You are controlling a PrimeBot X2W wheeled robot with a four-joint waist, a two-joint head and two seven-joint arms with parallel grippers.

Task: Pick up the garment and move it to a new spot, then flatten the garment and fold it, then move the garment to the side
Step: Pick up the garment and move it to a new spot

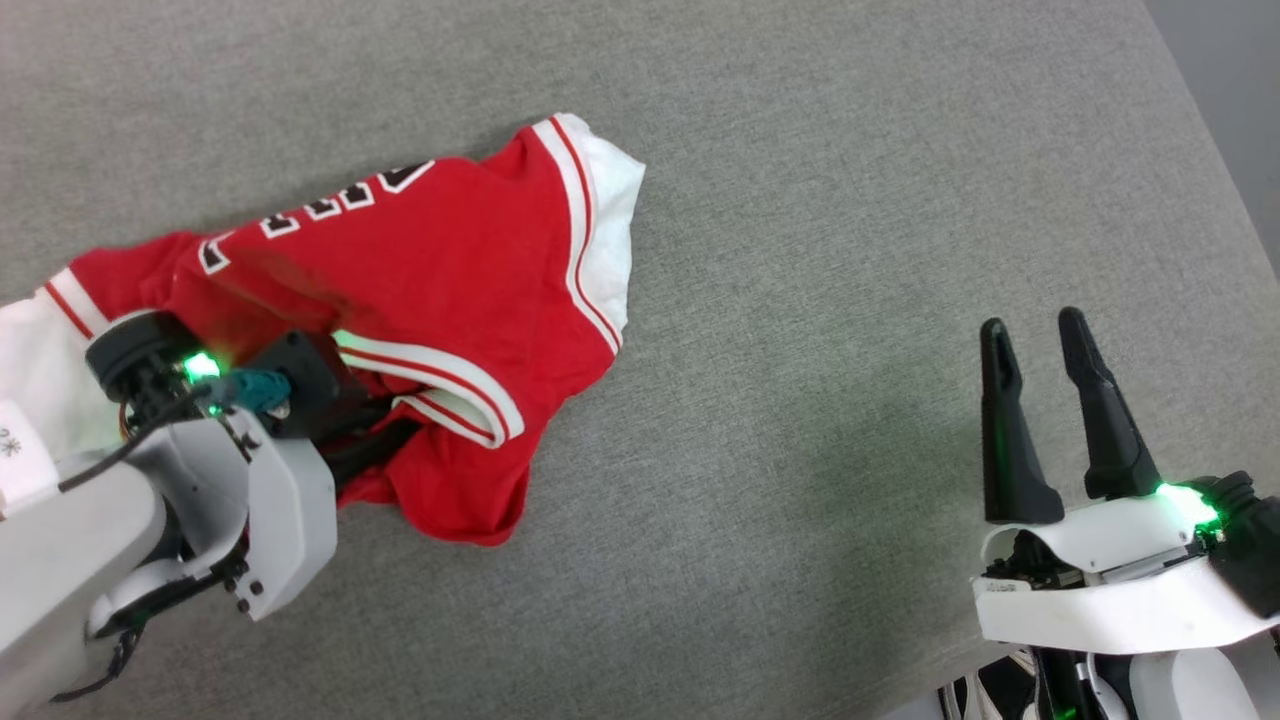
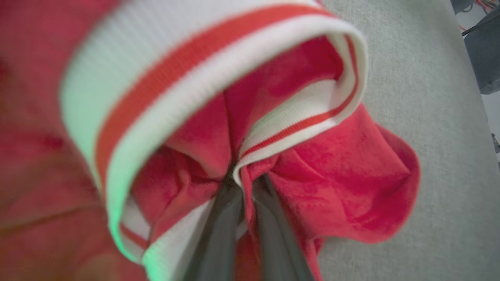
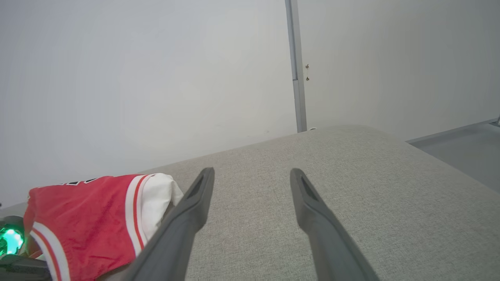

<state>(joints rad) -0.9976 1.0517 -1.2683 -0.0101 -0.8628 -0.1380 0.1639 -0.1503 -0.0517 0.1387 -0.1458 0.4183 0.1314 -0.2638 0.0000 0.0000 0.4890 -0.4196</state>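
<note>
Step in hand: the first one, as I judge it, which is picking up the shirt [image 1: 450, 260] to carry it to a new spot. Flattening and folding are not yet begun.
My left gripper [image 2: 240, 183]: clenched on the shirt. Its two fingers [image 2: 218, 234] pinch a gather of red cloth just where the striped band [image 2: 156, 78] loops round.
My right gripper [image 1: 1032, 322]: released, fingers spread, holding nothing. It hangs over bare grey cushion [image 1: 850, 200], well apart from the shirt.
Where the shirt is: crumpled on the left part of the cushion, with my left wrist above the cloth.
Long axis: it runs from lower left to upper right in the head view.
Which way it points: one white sleeve [image 1: 610, 200] is at the upper right end. The lettering [image 1: 320, 205] runs along the far edge, and the bunched red cloth faces me.
Next move calls for: opening my left fingers to let go of the shirt on the cushion.
Risk: with a one-point pinch, the shirt may swing or slip.
</note>
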